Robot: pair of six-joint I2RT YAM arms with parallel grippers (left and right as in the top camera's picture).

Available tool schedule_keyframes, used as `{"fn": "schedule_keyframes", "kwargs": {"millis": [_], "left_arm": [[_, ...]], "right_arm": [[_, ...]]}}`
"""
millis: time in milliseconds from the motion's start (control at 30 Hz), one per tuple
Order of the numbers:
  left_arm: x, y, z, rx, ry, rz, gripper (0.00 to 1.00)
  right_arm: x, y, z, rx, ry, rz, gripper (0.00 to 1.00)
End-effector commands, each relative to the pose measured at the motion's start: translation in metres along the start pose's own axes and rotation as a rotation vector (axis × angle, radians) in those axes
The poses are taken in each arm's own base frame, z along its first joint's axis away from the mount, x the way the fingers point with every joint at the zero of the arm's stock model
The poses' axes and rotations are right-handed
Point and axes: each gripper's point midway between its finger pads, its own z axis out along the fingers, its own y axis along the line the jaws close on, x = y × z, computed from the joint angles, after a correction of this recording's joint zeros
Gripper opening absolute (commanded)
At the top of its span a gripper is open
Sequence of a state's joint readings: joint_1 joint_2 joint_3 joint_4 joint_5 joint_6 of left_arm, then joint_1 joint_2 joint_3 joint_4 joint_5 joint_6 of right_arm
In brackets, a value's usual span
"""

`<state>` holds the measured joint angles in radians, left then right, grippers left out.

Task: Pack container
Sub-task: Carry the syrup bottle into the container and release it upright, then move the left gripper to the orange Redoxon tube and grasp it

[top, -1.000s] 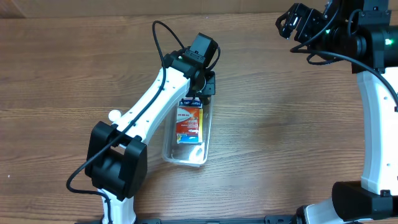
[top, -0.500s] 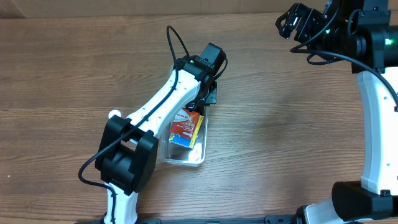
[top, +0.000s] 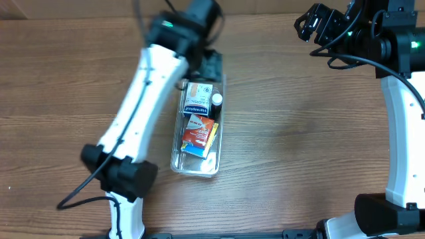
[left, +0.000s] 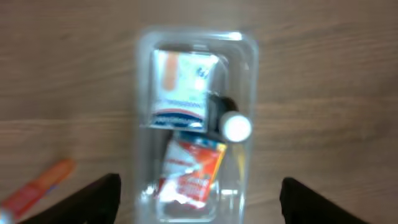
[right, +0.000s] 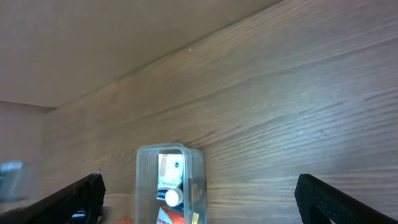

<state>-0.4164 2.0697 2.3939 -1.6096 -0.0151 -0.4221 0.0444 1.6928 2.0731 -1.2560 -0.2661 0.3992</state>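
The container (top: 174, 158) is a long clear bin lying at mid-table. Inside it are a white-and-blue box (top: 198, 99) at the far end, a small dark bottle with a white cap (top: 216, 101) beside that box, and a red-and-orange box (top: 199, 133) nearer me. My left gripper (top: 207, 64), blurred, hovers over the bin's far end. In the left wrist view its fingers (left: 93, 199) stand wide apart above the container (left: 142, 93), open and holding nothing. My right gripper (top: 312, 23) hangs open at the far right, away from the bin. Its wrist view shows the container (right: 140, 180) from afar.
An orange tube (left: 37, 186) lies on the wood to the left of the bin, seen only in the wrist views. The left arm (top: 143, 99) slants over the table left of the bin. The right arm's white forearm runs along the right edge.
My left gripper has opened and lifted toward the far side, off the bin. The white-and-blue box and the bottle now show in the bin's far end. The right arm has not moved.
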Motion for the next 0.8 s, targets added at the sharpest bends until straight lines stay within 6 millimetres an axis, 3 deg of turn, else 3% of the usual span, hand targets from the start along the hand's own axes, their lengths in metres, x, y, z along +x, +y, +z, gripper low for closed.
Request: {"fn": "schedule_keyframes", "kwargs": {"millis": [0,67,167,233,367,433,567,667,767], "left_arm": [[-0.011,0.046,-0.04,0.068,-0.035,-0.107,0.77],[-0.013,0.061,-0.045,0.073,-0.04,-0.144,0.75],[-0.002,0.112,-0.052,-0.074,-0.053,-0.21,0.79],[0.027,0.148,-0.053,-0.164,-0.006,-0.272,0.82],[0.093,0.181,-0.039,-0.249,0.138,-0.407,0.85],[0.117,0.189,-0.024,-0.293,0.198,-0.42,0.92],[0.131,0.186,0.038,-0.244,0.252,-0.387,0.95],[0.127,0.194,0.072,-0.236,0.205,-0.395,0.93],[0.116,0.201,0.082,-0.225,0.152,-0.352,0.91]], "right_arm": [[-0.004,0.003,-0.007,-0.015,-0.02,-0.002,1.0],[-0.004,0.003,-0.007,-0.015,-0.02,-0.002,1.0],[-0.004,0.003,-0.007,-0.015,-0.02,-0.002,1.0],[-0.004,0.003,-0.007,-0.015,-0.02,-0.002,1.0],[-0.004,0.003,-0.007,-0.015,-0.02,-0.002,1.0],[-0.004,0.003,-0.007,-0.015,-0.02,-0.002,1.0],[-0.004,0.003,-0.007,-0.015,-0.02,-0.002,1.0],[-0.004,0.003,-0.007,-0.015,-0.02,-0.002,1.0],[-0.004,0.003,-0.007,-0.015,-0.02,-0.002,1.0]]}}
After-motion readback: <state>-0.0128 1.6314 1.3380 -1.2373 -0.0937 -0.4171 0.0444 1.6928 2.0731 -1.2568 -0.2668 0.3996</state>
